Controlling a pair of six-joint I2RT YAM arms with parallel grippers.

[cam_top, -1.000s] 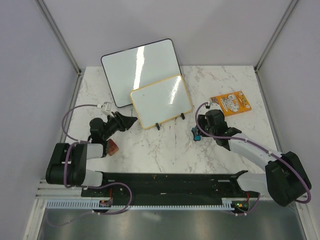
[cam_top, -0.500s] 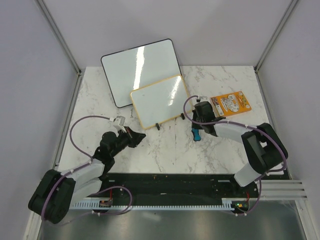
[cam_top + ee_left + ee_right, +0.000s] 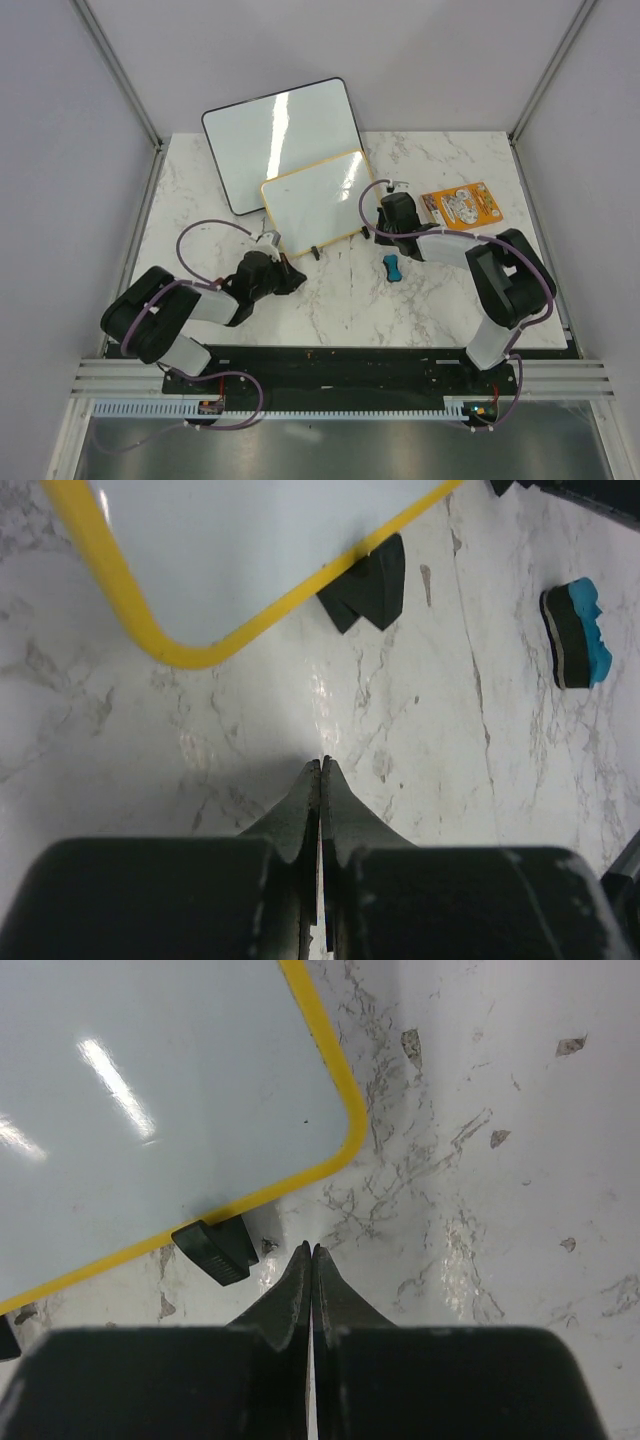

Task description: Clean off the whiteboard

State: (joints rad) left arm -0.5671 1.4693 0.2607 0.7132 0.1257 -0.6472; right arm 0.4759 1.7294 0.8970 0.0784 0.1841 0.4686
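On the bench [image 3: 340, 300], my left jaws and right jaws sit pressed together, empty, at six and three o'clock of the whiteboard [image 3: 322, 203]; blue eraser [image 3: 392, 267] toward five.

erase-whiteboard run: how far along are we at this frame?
Looks clean: the whiteboard shows no marks in either wrist view, only glare. In hand: nothing; the left gripper and right gripper are shut and empty, at the board's near corners. The eraser lies on the table, apart from both. Left: likely some work at the board; glare could hide faint traces.
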